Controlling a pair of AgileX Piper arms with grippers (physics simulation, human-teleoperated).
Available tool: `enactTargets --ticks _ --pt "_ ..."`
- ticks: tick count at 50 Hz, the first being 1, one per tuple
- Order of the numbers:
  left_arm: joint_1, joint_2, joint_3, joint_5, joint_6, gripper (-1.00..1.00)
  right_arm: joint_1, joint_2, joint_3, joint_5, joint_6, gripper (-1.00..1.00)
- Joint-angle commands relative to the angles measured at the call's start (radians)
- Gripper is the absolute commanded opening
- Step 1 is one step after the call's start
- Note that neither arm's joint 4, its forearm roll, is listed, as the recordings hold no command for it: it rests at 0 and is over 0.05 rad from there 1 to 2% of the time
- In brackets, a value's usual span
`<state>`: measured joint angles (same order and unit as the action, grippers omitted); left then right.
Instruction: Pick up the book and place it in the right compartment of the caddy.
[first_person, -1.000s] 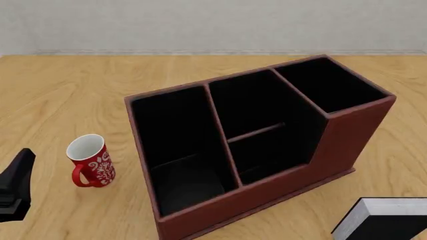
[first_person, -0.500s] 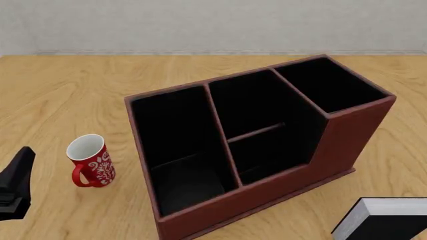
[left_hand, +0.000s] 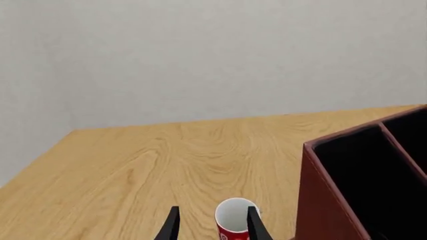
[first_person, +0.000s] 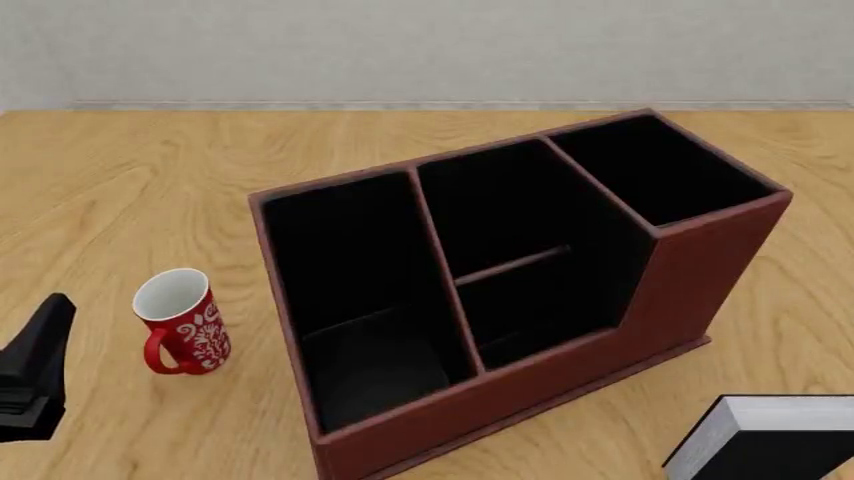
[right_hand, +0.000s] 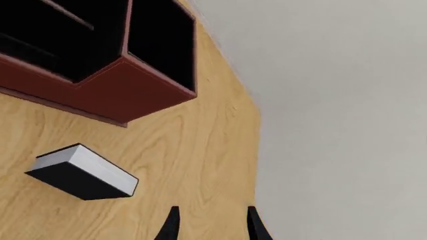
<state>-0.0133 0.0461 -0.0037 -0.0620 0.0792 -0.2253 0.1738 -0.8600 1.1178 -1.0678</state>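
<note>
Front view crops the book (first_person: 767, 440) at the frame's edge.

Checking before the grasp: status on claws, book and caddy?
Both claws open, empty: left claw, right claw. Book on table, right of caddy, untouched. Right compartment empty.

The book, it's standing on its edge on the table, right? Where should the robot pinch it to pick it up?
Probably across its thin thickness, coming down from above on the right side. The book stands on its edge on the table, cover facing sideways, white page edges showing, near the caddy. The right gripper is open with nothing between its fingers, and is likely best placed. The cover looks too wide to span, so clamp over one edge.
</note>
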Motion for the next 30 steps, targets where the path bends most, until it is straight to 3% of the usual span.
enactTargets --ticks 1,7,30 --pt "-0.002 -0.022 0.003 0.020 0.001 1.00 -0.013 0.057 -0.062 0.102 -0.099 1.00" --pt "-0.005 -0.017 0.003 0.013 0.000 1.00 -0.005 0.105 -0.024 0.102 -0.148 1.00" --pt "0.006 -0.036 0.003 0.038 0.002 1.00 0.009 0.281 0.023 0.102 -0.191 1.00"
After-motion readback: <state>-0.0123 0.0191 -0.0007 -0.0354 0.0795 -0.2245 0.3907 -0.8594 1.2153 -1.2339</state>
